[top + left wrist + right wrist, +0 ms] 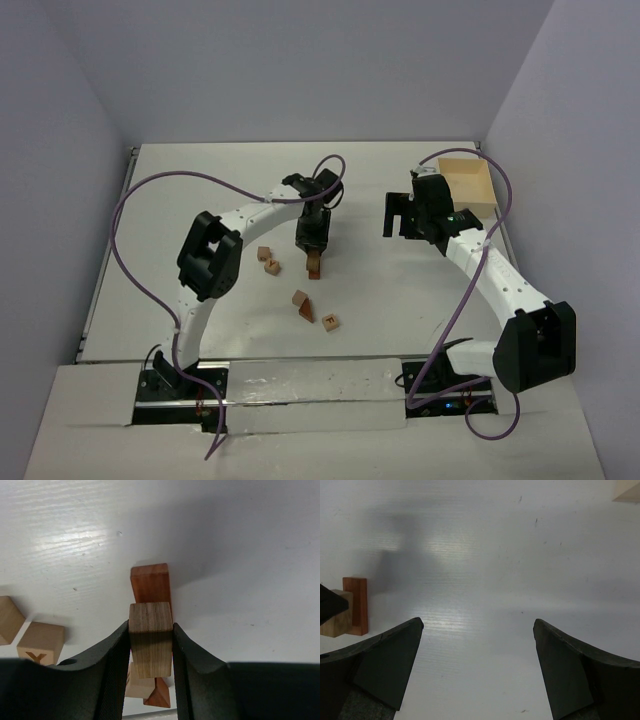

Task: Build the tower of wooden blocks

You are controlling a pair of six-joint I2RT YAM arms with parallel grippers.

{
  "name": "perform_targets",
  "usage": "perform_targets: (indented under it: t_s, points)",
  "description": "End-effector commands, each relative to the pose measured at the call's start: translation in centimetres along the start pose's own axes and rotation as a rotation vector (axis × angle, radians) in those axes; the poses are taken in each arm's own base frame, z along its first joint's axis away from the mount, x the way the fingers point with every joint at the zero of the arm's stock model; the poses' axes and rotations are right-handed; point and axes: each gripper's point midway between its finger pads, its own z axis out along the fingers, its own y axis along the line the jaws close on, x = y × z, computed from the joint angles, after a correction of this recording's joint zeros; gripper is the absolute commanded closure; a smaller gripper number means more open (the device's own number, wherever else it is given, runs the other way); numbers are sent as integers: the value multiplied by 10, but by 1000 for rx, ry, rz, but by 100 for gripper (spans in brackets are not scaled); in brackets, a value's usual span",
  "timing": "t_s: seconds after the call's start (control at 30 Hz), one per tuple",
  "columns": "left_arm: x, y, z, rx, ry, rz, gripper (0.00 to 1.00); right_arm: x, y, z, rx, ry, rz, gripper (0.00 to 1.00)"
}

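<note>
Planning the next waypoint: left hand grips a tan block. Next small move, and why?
Probably ease the left hand down slightly: its tan oblong wood block is clamped right by the reddish-brown wooden bar, but whether they touch isn't clear. Open only once it's seated.

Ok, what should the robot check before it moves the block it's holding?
1. Grip: left pincer shut on the tan block: ok.
2. Tan block straight between the fingers: ok.
3. The reddish-brown bar lies right by the tan block: ok.
4. Tan block touching the bar or the table: cannot tell.
5. The letter cube sits off to the side: ok.
6. The right pincer is open and away from the blocks: ok.
</note>
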Motion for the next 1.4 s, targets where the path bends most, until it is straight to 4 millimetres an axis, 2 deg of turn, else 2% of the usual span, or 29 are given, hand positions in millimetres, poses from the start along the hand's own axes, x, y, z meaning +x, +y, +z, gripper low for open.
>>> perform_targets:
  t_s: [0.0,0.2,0.53,0.93,1.0,1.13,1.27,1.37]
  points:
    - [-10,-2,-4,31,-3,-25,100,-14,3,-4,-15,-29,14,0]
    - [-10,-5,-1,39,5,-14,100,-14,4,-3,-18,-27,12,0]
    - [-6,-14,-10,74,2,2,100,-11,5,-1,-26,-17,9,0]
    - [-2,-10,5,56,29,3,97,-10,6,-1,-31,-14,8,0]
    - [-3,-11,4,62,27,3,89,-9,6,-1,-34,-10,7,0]
    - [-1,-12,3,71,29,9,62,-10,7,-1,-37,-9,7,0]
    - [-1,-13,2,79,30,13,46,-9,8,-1,-41,-4,7,0]
    - [-1,-13,0,85,28,16,29,-10,9,-1,-44,-4,6,0]
